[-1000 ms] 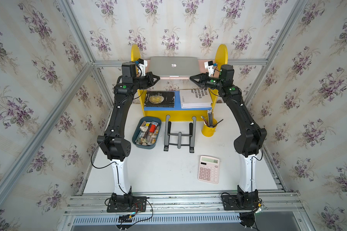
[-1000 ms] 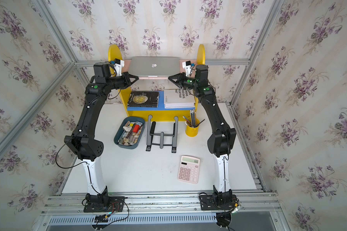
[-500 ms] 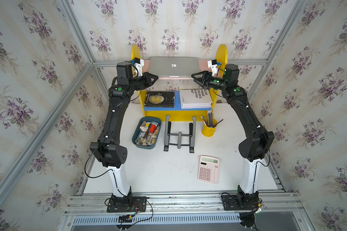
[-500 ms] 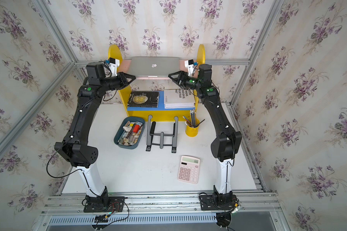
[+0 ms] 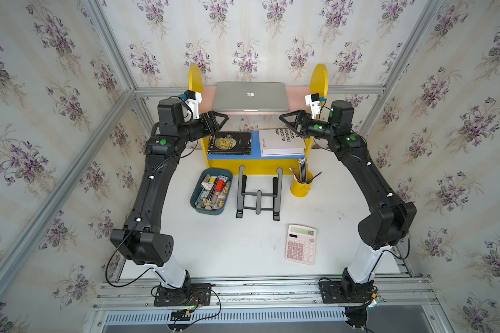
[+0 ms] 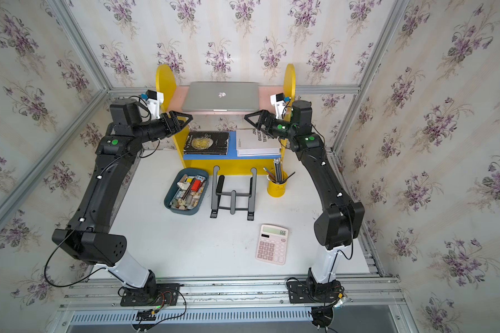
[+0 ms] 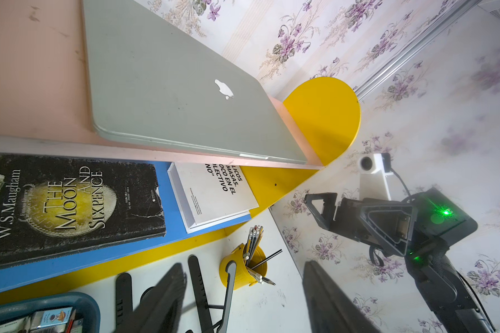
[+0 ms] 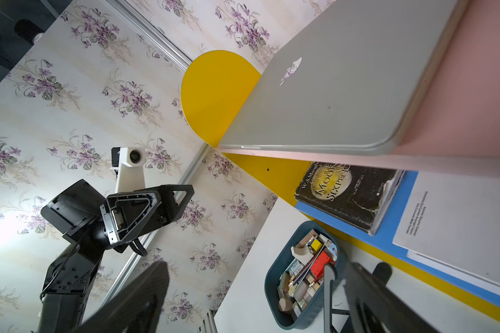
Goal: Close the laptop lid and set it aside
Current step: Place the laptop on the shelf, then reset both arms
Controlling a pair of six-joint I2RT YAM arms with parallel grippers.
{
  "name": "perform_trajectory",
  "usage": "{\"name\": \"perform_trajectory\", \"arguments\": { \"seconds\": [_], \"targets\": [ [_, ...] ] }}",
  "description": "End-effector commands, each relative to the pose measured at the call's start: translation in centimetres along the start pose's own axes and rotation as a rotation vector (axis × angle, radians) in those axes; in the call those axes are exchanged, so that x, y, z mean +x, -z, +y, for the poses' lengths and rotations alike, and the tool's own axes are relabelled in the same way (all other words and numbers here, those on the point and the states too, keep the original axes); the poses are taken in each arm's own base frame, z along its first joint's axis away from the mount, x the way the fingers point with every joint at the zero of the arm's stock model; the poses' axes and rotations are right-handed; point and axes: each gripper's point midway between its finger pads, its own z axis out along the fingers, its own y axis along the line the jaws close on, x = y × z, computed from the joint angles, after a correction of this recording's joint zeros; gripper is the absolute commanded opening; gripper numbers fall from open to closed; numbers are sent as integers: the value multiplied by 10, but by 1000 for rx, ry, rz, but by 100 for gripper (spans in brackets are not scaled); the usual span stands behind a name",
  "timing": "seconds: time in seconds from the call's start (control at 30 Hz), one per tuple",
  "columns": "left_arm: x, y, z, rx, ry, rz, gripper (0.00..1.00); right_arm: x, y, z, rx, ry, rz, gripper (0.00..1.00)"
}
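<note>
The silver laptop (image 5: 250, 99) lies closed on the pink top shelf (image 5: 207, 98) of a yellow rack, in both top views (image 6: 221, 99). Its lid (image 7: 171, 86) faces up and shows the apple logo, also in the right wrist view (image 8: 329, 95). My left gripper (image 5: 223, 120) hangs open just off the laptop's front left corner, touching nothing. Off the front right corner my right gripper (image 5: 284, 121) is open and empty too. The wrist views show each pair of fingers spread wide, the left gripper (image 7: 243, 288) and the right gripper (image 8: 254, 288), with nothing between them.
On the blue lower shelf lie a black book (image 5: 230, 143) and a white book (image 5: 282, 142). In front of the rack stand a blue tray of small items (image 5: 211, 191), a black folding stand (image 5: 259, 193) and a yellow pencil cup (image 5: 300, 184). A pink calculator (image 5: 300, 244) lies nearer the front.
Both grippers have opened and drawn back outward from the laptop's front corners. The laptop has stayed on the top shelf.
</note>
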Motion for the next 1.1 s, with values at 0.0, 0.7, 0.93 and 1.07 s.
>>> {"name": "perform_trajectory", "arguments": {
  "seconds": [0.0,0.7,0.93,1.07],
  "targets": [
    [-3,14,-6,-16,-63,-50,71,2,8,1,15,101,-28,99],
    [103,94,90,-393,-154,-259,94,105,94,-56,232,364,-289,99],
    [138,120,127,-545,-152,-299,99,135,130,-80,383,468,-385,99],
    [153,134,145,-630,-154,-324,99,148,149,-99,495,503,-411,99]
  ]
}}
